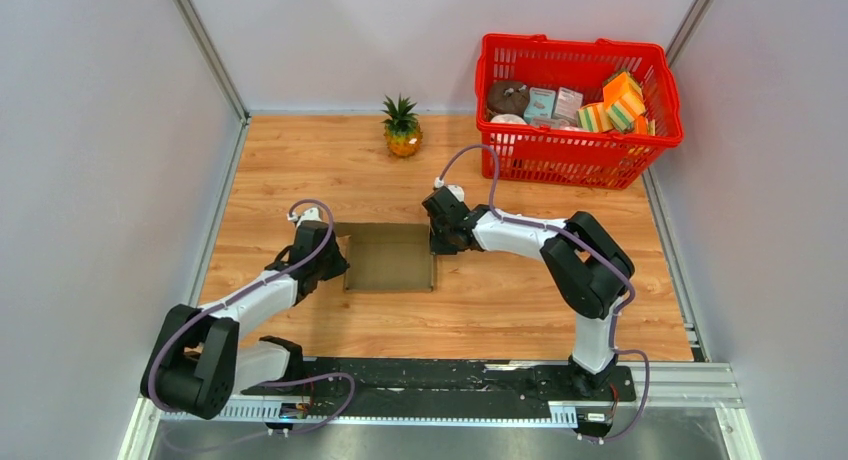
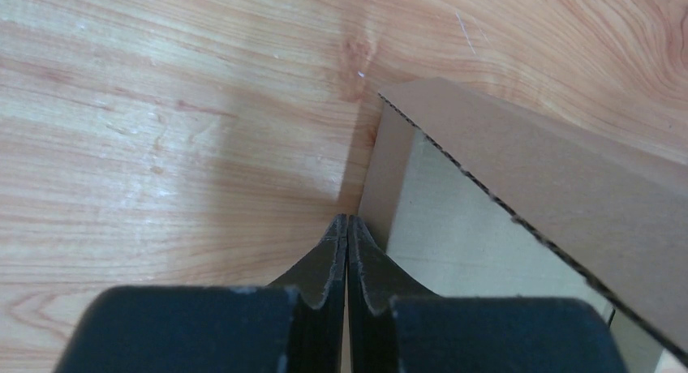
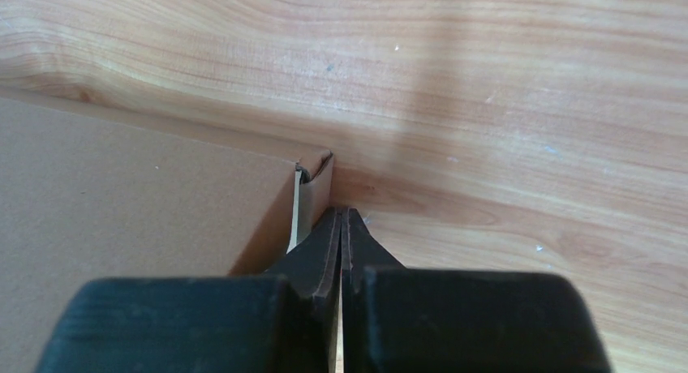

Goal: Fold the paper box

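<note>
Contact on both flanks. Brown paper box [image 1: 390,258] parked on the table [image 1: 500,310], squarely between the two sets of jaws. Over at the left gripper [image 2: 347,227]: pinched fully shut, nothing visible in the pinch, raised box wall just right of the tips, touching or a hair off, hard to call. Same story at the right gripper [image 3: 341,223]: closed tight and empty, tucked corner flap just left of its tips. Looks like a nudge with closed jaws, not a grab. To do it well: keep both tips low at the wall bases, press inward evenly from both sides to prevent sliding or skewing, and go gently. Likely hazard: thin card buckling away from the crease.
</note>
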